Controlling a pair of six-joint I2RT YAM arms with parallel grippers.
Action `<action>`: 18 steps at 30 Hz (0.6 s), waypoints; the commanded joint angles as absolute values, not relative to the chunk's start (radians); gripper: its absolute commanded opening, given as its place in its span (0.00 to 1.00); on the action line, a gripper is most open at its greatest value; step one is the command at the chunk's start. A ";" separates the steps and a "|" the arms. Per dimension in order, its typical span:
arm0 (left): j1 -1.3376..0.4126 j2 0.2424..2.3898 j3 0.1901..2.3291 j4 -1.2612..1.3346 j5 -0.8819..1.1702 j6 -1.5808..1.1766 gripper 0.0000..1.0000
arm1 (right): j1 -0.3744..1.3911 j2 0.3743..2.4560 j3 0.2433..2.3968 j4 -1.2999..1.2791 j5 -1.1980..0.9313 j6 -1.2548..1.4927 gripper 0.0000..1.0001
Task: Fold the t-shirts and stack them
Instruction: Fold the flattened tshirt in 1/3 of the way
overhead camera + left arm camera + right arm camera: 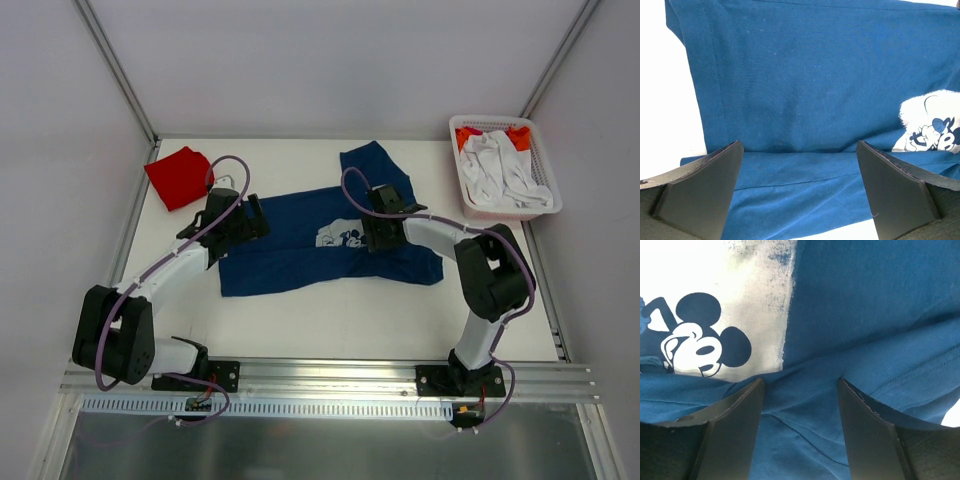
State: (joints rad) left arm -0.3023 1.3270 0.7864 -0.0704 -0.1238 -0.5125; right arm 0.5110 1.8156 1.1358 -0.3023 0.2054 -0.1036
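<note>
Both arms reach out over the navy blue t-shirt (300, 255), which lies spread across the table (330, 325) with its near edge folded over. The left hand (800, 146) hangs released, fingers (705, 185) spread wide just above the cloth, the fold line running right below their tips. The right hand (800, 384) is also unclenched and grasps nothing, its fingers apart over a ridge of blue cloth, with the cartoon print (700, 340) just ahead and to its left. The red t-shirt (180, 177) sits folded beyond the left hand, off to its left. A white basket (490, 120) stands well off to the right hand's far right.
</note>
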 commanded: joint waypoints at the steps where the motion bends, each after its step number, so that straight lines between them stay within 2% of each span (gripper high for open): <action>1: -0.311 1.286 0.779 -0.087 -0.135 -0.500 0.99 | 0.537 1.769 1.079 -0.308 0.195 -0.043 0.64; 18: -0.311 1.201 0.765 -0.127 -0.141 -0.492 0.99 | 0.814 1.589 0.830 -0.351 0.328 0.207 0.64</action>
State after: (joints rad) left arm -0.3023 1.2415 0.7822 -0.1131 -0.1242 -0.5114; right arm 0.7551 1.6257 0.8898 -0.2470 0.2955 0.1169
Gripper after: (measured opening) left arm 0.990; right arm 0.639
